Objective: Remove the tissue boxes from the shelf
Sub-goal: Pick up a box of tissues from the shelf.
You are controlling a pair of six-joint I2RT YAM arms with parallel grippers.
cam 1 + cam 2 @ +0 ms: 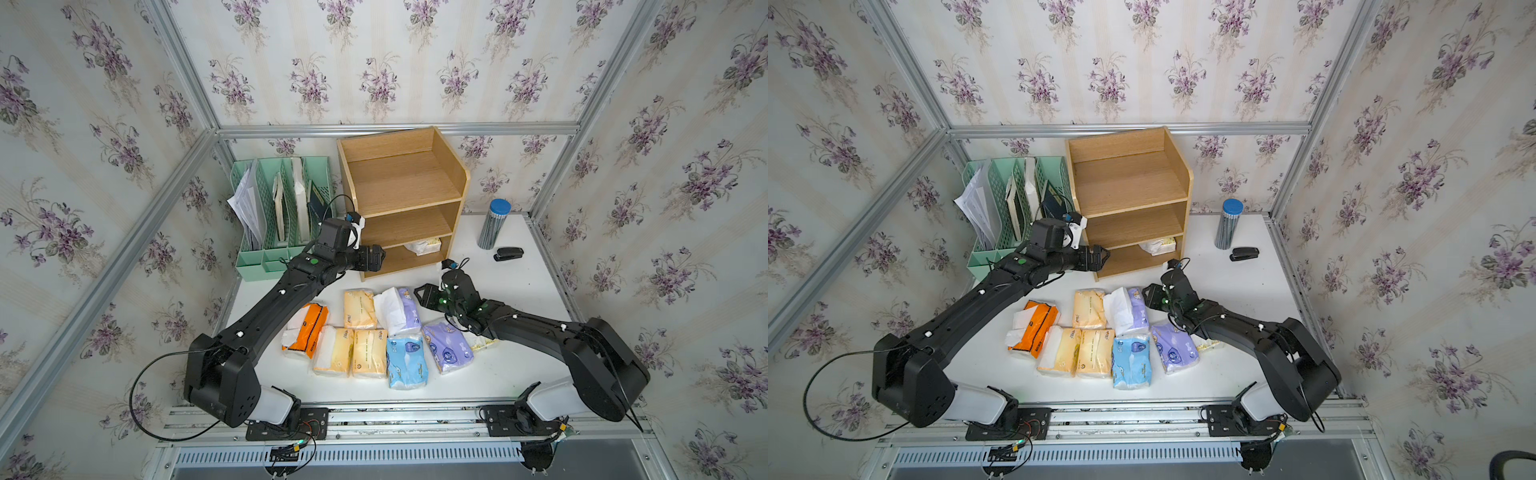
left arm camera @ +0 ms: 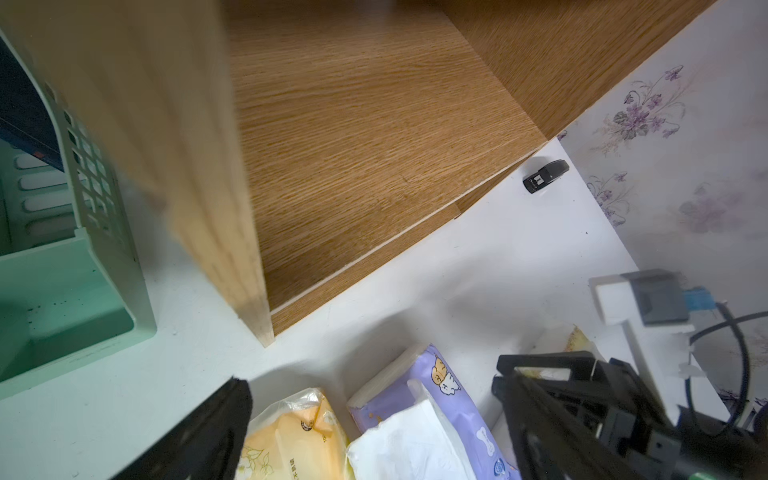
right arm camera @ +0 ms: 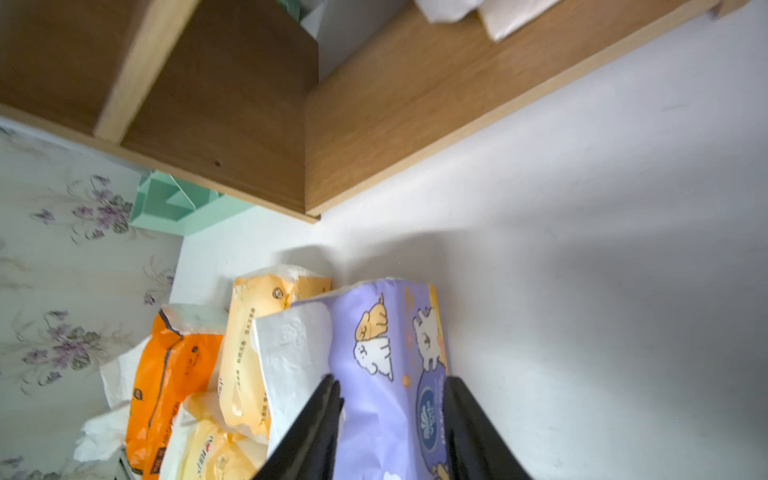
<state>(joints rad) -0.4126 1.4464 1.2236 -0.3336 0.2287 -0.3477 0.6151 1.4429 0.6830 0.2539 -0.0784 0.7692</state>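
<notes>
Tissue boxes, soft brick-shaped plastic-wrapped packs: eight lie grouped on the white bench [image 1: 519,282] in front of the light-brown wooden three-tier shelf [image 1: 399,178]; its top and middle tiers are bare. Item outstanding: one white-yellow pack [image 1: 424,246] in the shelf's bottom tier, at the end by the shelf's right side panel, near the front edge, its long axis running roughly along the shelf's width. Left gripper [image 1: 1102,257]: jaws spread wide, nothing between them, in front of the shelf by its left side panel, well above the bottom tier and pointing right across the shelf's front; the pack lies sideways from it, across the tier toward the far panel. Right gripper [image 3: 390,379]: low over the bench just in front of the shelf's right half, jaws part-way apart on either side of the end of a purple cartoon-printed pack [image 3: 386,353] that rests on the bench beside a cream-yellow one; it appears not to be pinching it. Assessment: both grippers are about equally near the last pack; the left one, empty but well above the bottom tier, needs to come down and reach sideways.
</notes>
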